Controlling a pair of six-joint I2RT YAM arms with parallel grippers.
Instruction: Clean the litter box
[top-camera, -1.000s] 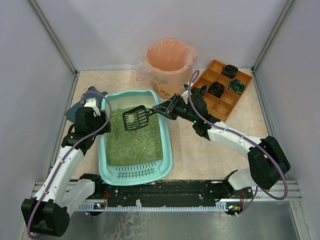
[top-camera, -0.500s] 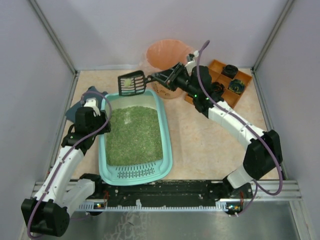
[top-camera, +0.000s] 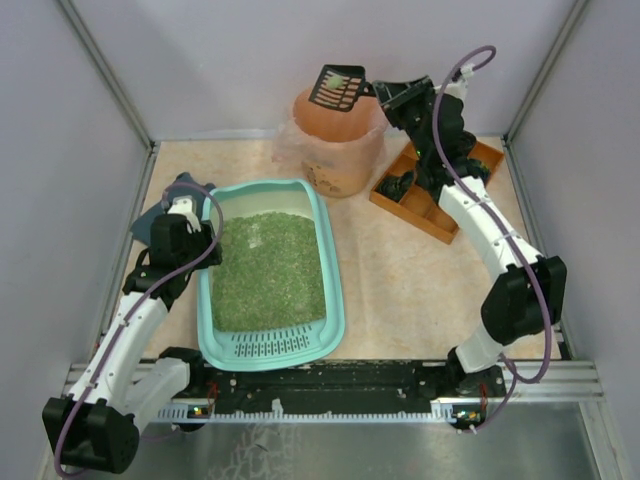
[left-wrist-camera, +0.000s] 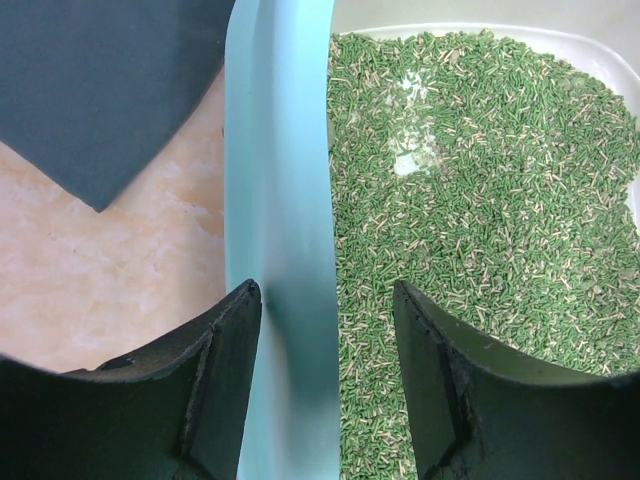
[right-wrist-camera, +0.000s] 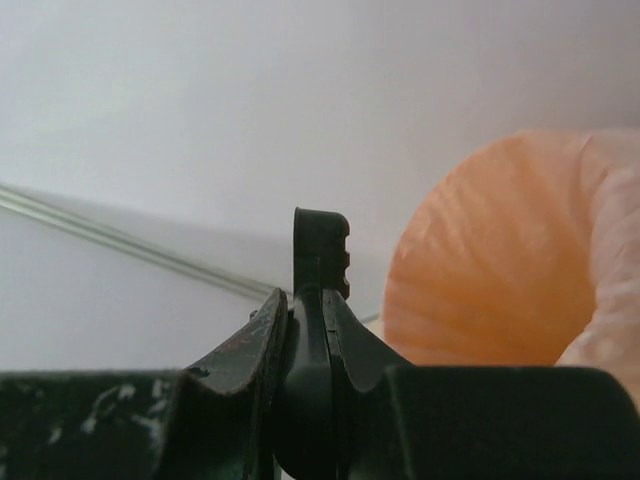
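Pale grey walls close in a beige counter (top-camera: 400, 290), and the litter box (top-camera: 335, 290) lies flat on its left half, open side up. Its long axis runs from the arms' bases toward the back wall, with the perforated ledge (top-camera: 270, 345) at the near end and the far end pointing toward the peach-lined bin (top-camera: 340, 150). The right claw (top-camera: 385, 93) is clamped on the handle of a black scoop (top-camera: 337, 88), held high over the bin's mouth. The scoop head hangs near the far rim, so I judge that a hasty tip could throw the load behind the bin or onto its loose liner. The left claw (left-wrist-camera: 322, 290) stands apart, astride the box's left rim. With litter (left-wrist-camera: 480, 200) showing beside its inner finger, it seems not to pinch, so the box could slide under later scooping.
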